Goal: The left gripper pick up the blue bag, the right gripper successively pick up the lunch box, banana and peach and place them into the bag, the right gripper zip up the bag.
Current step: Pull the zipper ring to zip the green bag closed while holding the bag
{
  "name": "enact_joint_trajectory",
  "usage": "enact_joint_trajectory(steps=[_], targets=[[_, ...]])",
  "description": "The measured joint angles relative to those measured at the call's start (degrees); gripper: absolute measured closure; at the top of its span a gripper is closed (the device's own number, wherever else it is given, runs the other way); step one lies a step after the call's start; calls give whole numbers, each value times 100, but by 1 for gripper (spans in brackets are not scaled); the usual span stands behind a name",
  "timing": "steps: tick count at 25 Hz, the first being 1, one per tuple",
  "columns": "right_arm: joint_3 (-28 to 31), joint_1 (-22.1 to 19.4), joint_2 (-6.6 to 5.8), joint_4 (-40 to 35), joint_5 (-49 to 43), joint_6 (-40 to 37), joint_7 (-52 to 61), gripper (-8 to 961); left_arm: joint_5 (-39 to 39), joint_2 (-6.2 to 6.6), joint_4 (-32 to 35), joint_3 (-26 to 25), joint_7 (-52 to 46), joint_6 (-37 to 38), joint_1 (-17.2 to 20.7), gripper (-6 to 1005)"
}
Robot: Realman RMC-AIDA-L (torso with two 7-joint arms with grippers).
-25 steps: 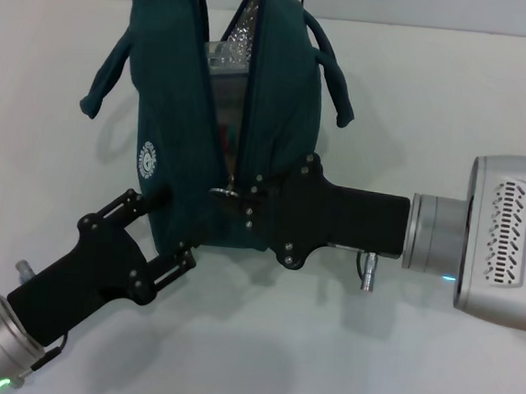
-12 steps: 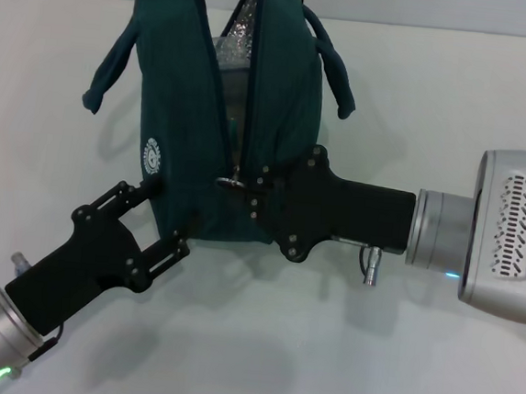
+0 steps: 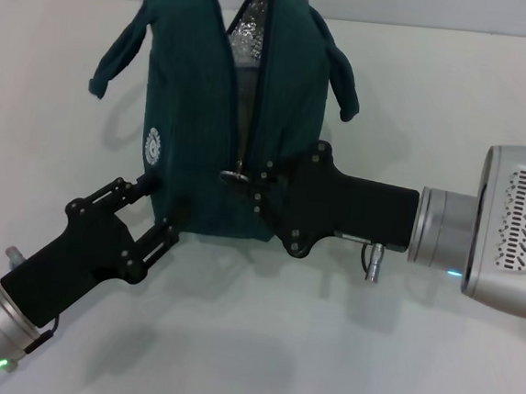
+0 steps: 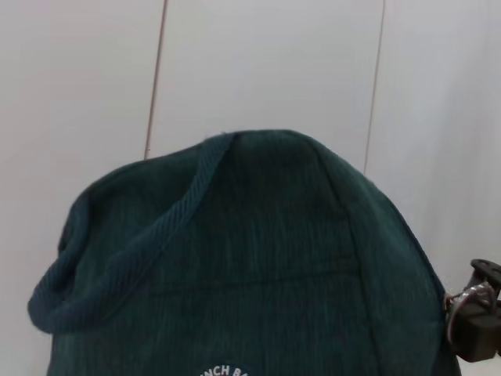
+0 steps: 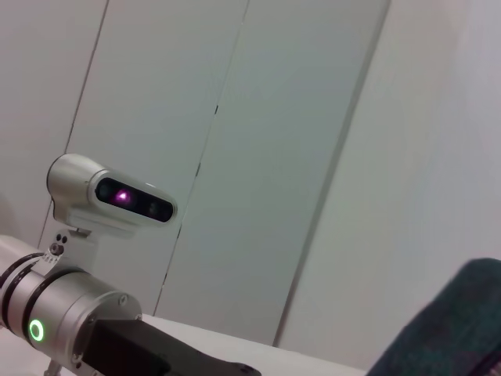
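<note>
The blue bag [image 3: 195, 127] stands upright in the middle of the head view, its handles [image 3: 119, 51] hanging to either side. Its zipper gap is narrow and shows silver foil lining [image 3: 250, 30] near the top. My left gripper [image 3: 159, 209] is closing on the bag's lower left edge. My right gripper [image 3: 253, 187] is shut on the metal ring pull [image 3: 236, 176], about halfway up the zipper. The left wrist view shows the bag's side [image 4: 250, 258] and the ring pull [image 4: 462, 301]. The banana and peach are hidden.
The bag rests on a white table [image 3: 437, 102] that stretches to every side. The right wrist view shows my left arm's silver wrist with its green light [image 5: 35, 329] and a corner of the bag [image 5: 458, 321], with white wall panels behind.
The ring pull and my right gripper moved up along the zipper, and the opening grew narrower. The clear container seen inside earlier now shows only as a strip. The left gripper shifted slightly left.
</note>
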Motion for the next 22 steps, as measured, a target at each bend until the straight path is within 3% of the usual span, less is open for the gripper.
enact_joint_trajectory(steps=[9,17,22], targets=[[-33,-74,-1,-4,131,-3,336,933,25,0,144,24,156,-2,-83,537],[117,-204,-11,-64,156,-196,701,933,51,-2,151,41,450,-372,-189,900],[297,-309,3,-78,188,-205,702,933,72,-16,117,47,495,-668,-262,934]])
